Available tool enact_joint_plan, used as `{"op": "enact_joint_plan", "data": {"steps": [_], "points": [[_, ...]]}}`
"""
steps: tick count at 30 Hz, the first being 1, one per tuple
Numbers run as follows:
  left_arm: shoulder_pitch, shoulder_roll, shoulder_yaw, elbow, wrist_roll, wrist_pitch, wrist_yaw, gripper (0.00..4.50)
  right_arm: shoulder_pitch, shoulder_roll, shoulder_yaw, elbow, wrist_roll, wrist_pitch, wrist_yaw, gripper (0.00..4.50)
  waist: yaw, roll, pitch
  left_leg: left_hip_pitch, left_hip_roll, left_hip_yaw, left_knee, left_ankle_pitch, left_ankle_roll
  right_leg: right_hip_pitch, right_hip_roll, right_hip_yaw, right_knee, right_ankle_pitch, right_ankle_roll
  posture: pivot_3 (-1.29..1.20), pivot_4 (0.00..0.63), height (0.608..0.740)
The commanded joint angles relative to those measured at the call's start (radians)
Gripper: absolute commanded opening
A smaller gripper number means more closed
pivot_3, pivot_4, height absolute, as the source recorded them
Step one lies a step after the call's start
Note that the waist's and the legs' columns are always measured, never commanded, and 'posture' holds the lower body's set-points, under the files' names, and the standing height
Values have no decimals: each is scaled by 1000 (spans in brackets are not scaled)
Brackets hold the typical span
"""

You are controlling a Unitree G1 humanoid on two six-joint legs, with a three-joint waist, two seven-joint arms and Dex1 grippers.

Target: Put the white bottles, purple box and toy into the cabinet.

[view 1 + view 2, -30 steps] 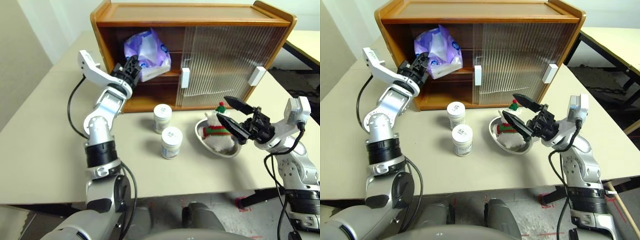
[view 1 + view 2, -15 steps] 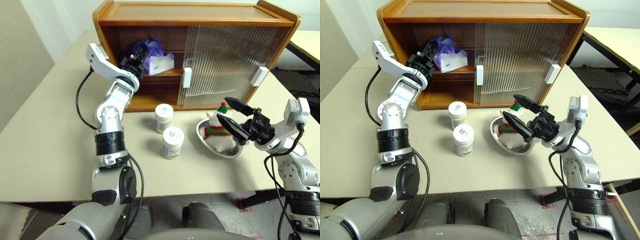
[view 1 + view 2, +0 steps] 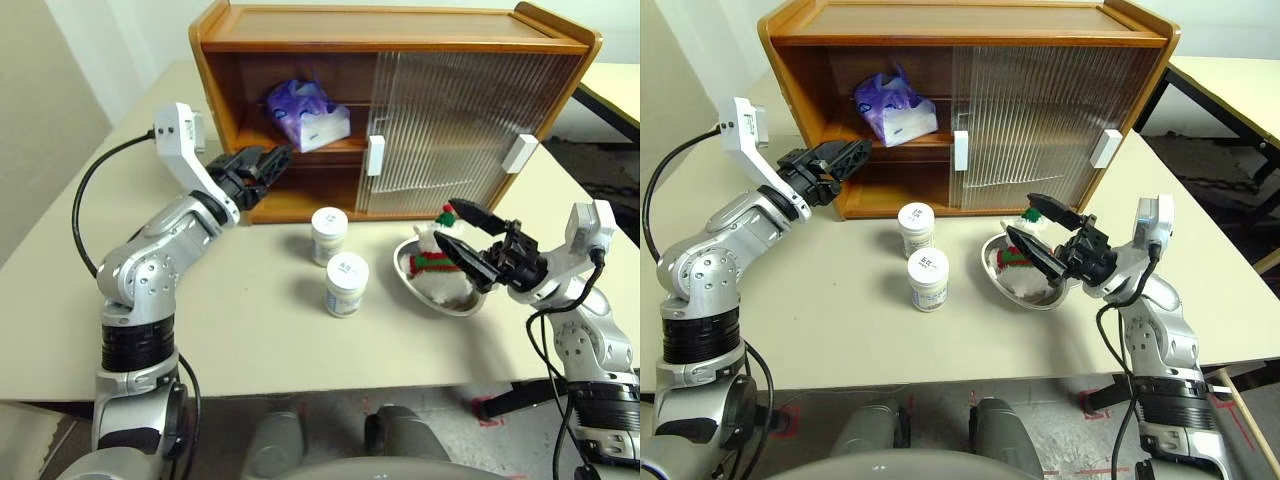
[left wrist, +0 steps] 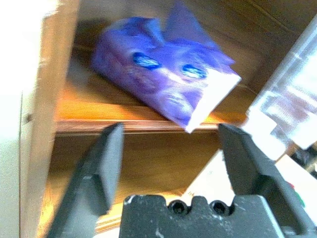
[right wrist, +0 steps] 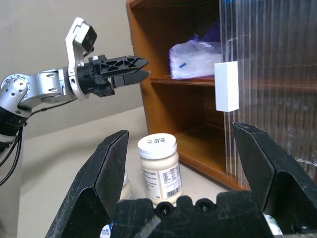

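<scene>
Purple box (image 3: 307, 112) on the cabinet's (image 3: 400, 45) inner shelf, clear of the left gripper (image 3: 268, 163).

Left jaws stand apart and empty, just outside the cabinet's open left bay; the box lies beyond and above them, not touching, long axis running along the shelf, tufted top upward, white end toward the ribbed sliding door (image 3: 450, 125). Right gripper (image 3: 463, 232) hangs over the counter (image 3: 60, 300) with jaws wide open, empty, beside the toy (image 3: 437, 262) in the steel bowl (image 3: 420, 290). Two white bottles (image 3: 345, 283) stand upright on the counter before the cabinet.
</scene>
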Motion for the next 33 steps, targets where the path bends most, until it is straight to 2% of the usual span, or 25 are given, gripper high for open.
{"op": "enact_joint_plan", "data": {"steps": [1,6,14,19,26,33], "points": [[0,1,-75,12,83,-80,-92,1937,-12,-3,2,19,-8,-9,9,4500,2,0,0,0,0,0,0,0,0,0,0,0,0,0,0,136,0,740],[-34,-28,-141,90,186,-155,-143,50,-12,-2,7,18,-14,-9,10,4500,3,0,0,0,-2,0,0,1,1,0,0,0,-1,0,0,134,0,740],[-152,-115,-171,321,345,-276,-136,50,-1,-9,-2,9,-16,-9,9,4500,1,0,0,-1,-4,0,0,1,2,0,0,1,-1,0,0,111,0,740],[-209,-89,-172,419,448,-319,-130,50,18,-5,1,-4,-22,-14,5,4500,-2,0,0,-1,-2,-1,-1,1,1,0,0,1,-1,0,1,98,0,740],[-263,-58,-138,532,522,-371,-126,50,23,-2,0,-16,-28,-18,-7,4500,-3,0,0,-1,0,0,0,1,2,0,0,1,-1,0,1,88,0,740],[-288,-92,-117,565,520,-424,-147,50,18,-4,2,-33,-25,-8,-19,4500,-20,0,0,0,1,0,0,1,2,0,1,0,1,1,1,83,0,740]]}}
